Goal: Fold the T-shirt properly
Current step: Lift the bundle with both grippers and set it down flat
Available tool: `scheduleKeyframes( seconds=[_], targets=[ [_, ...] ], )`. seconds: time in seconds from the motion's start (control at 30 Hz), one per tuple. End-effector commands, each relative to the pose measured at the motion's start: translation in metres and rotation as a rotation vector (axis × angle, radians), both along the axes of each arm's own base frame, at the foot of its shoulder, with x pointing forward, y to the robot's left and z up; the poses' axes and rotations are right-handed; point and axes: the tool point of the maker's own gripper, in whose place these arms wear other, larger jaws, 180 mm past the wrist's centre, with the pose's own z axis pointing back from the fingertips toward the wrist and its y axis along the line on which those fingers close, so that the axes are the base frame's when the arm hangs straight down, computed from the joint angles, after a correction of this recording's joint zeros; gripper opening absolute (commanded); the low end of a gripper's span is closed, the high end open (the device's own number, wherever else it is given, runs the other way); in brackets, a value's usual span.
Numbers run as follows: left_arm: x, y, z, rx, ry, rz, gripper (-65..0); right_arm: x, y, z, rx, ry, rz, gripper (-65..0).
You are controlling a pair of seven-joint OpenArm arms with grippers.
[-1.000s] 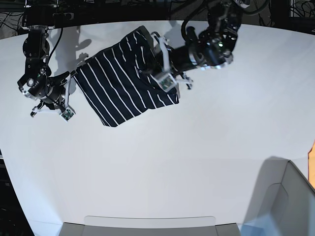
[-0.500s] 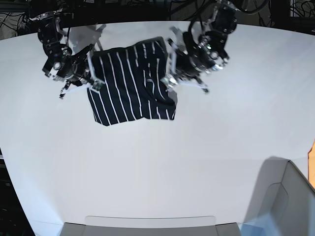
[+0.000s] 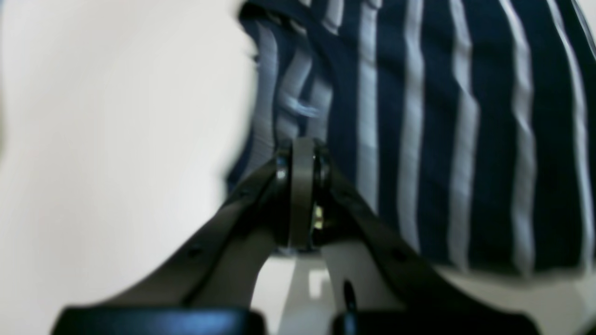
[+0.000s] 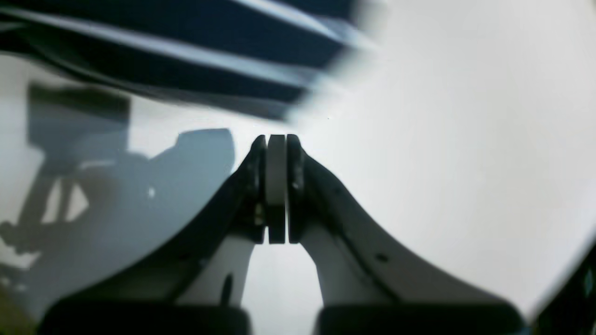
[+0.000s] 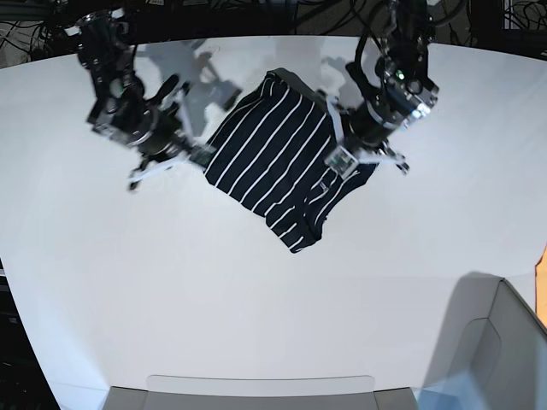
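Observation:
The T-shirt (image 5: pixel 278 162), dark navy with thin white stripes, lies folded and skewed diagonally on the white table (image 5: pixel 256 299). My left gripper (image 5: pixel 340 161) is at its right edge. In the left wrist view that gripper (image 3: pixel 302 145) is shut, tips over the striped T-shirt (image 3: pixel 465 116) near its edge, no cloth visible between the jaws. My right gripper (image 5: pixel 195 152) is beside the shirt's left corner. In the right wrist view it (image 4: pixel 277 139) is shut on nothing over bare table, and the T-shirt (image 4: pixel 186 32) edge lies just beyond the tips. Both wrist views are motion-blurred.
A grey open box (image 5: pixel 500 342) stands at the front right corner. A flat grey tray edge (image 5: pixel 256 389) runs along the table's front. Dark cabling and frames line the back edge.
The T-shirt has turned and shifted right, its long side now running from upper right to lower left. Both arms swung along with it; both grippers stayed shut.

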Motion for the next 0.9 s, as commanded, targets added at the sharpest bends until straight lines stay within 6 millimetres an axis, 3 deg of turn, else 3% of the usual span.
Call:
scheduleKeyframes(
  seconds=[0.0, 0.13, 0.23, 0.33, 0.47, 0.6, 0.73, 0.87],
  targets=[
    [0.004, -0.006, 0.011, -0.028, -0.038, -0.003, -65.0, 0.015, -0.009, 0.017, 0.005, -0.061, -0.015, -65.0],
    [-0.015, -0.031, 0.004, -0.047, -0.004, -0.079, -65.0, 0.046, -0.057, 0.032, -0.008, -0.115, -0.174, -65.0],
    [-0.030, -0.065, 0.000, -0.068, 0.019, -0.183, -65.0, 0.061, -0.067, 0.018, 0.011, -0.073, -0.238, -65.0],
    [-0.048, -0.092, -0.005, -0.070, 0.045, -0.299, -65.0, 0.070, -0.054, 0.002, 0.037, -0.021, -0.230, -65.0],
    [-0.058, -0.101, -0.014, -0.032, 0.062, -0.387, -65.0, 0.071, -0.019, -0.009, 0.032, 0.007, -0.150, -65.0],
    [-0.051, -0.081, -0.036, 0.020, 0.112, -0.346, -65.0, 0.056, 0.020, -0.025, -0.037, 0.035, -0.021, -65.0],
    [-0.030, -0.033, -0.045, 0.085, 0.119, -0.204, -65.0, 0.018, 0.063, -0.045, -0.060, 0.093, 0.147, -65.0],
    [-0.009, 0.025, -0.041, 0.120, 0.103, -0.026, -65.0, -0.014, 0.099, -0.037, -0.019, 0.077, 0.262, -65.0]
  ],
)
